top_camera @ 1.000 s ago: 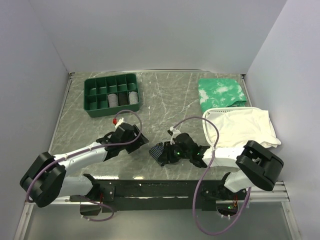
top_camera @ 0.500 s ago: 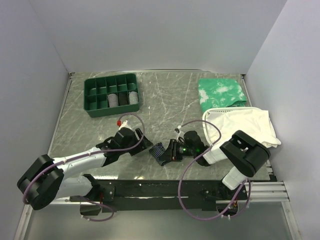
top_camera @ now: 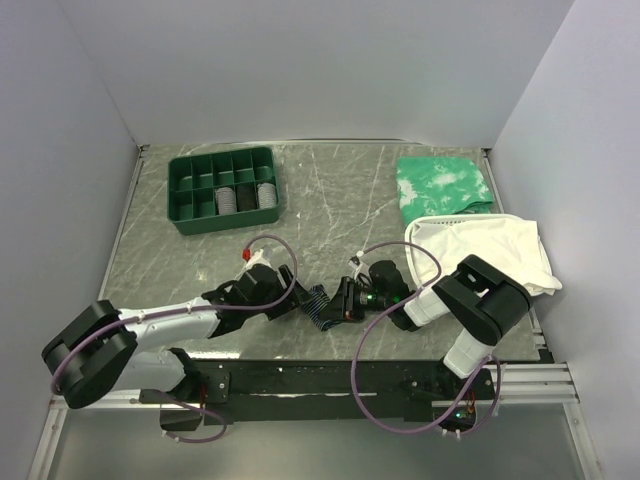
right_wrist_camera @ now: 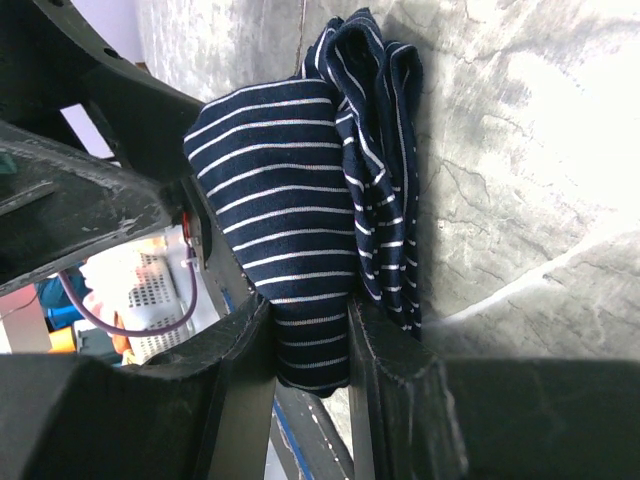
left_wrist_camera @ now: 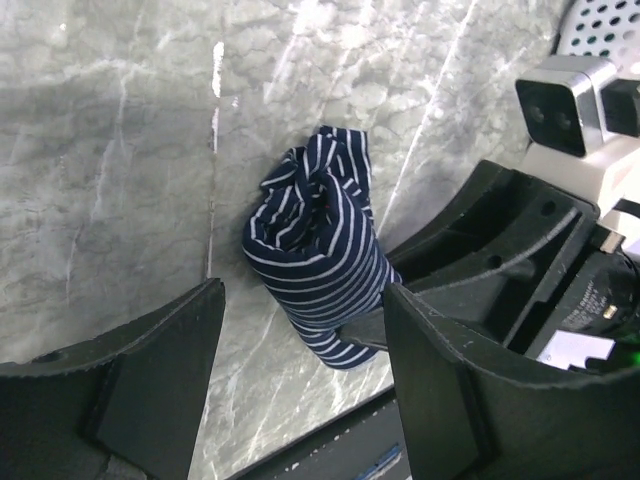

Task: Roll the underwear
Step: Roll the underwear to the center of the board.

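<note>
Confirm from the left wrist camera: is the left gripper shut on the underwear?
No, the left gripper's fingers stand wide apart on either side of the underwear, not pinching it.

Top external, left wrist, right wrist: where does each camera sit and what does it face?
Top external: high behind the arms, looking down on the grey marbled table; both arms show.
Left wrist: on the left arm, looking past the open left hand at the rolled navy pinstriped fabric underwear.
Right wrist: on the right arm; the right hand pinches that underwear.
Shared: both wrist views show the roll; left wrist also catches the right hand.
</note>
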{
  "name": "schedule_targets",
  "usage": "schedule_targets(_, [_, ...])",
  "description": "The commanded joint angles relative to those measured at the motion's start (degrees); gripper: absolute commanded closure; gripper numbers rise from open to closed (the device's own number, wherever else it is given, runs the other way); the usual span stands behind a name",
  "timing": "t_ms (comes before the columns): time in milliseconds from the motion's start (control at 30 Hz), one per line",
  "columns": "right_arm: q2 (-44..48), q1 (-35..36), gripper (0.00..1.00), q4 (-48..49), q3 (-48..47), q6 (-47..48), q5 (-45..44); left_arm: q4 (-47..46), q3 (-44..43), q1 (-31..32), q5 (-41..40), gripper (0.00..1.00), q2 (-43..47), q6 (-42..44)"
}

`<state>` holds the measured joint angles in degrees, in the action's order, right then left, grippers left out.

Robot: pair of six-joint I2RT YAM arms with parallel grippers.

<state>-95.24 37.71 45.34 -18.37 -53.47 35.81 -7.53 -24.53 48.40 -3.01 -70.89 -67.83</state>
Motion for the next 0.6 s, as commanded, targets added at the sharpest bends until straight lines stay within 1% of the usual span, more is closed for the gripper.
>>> schedule_targets(0, [-0.7, -0.4, 0.76, -3.4, 0.5, 0.8, -2.7, -1.9, 0.0, 0.5, -3.1, 0.3, -1.0, -2.0])
schedule_targets(133, [-1.0, -0.4, 0.76, -2.5, 0.5, 0.8, -2.4, -3.9, -1.0, 0.6, -4.1, 0.3, -4.2, -2.6])
schedule_targets(300, [-0.6, -0.4, 0.75, -2.5, 0.6, 1.0, -1.9, -5.7, -4.2, 0.6, -4.1, 0.31, -9.2, -1.8])
schedule_targets(467, [-0.7, -0.4, 0.75, -2.3, 0.2, 1.1, -1.4, -9.3, -2.8, 0.6, -3.1, 0.33, -10.3, -2.8])
schedule_targets(567, [-0.9, -0.4, 0.75, -2.3, 0.3, 1.1, -1.3, -9.9, -2.3, 0.6, -2.6, 0.37, -10.9, -3.1])
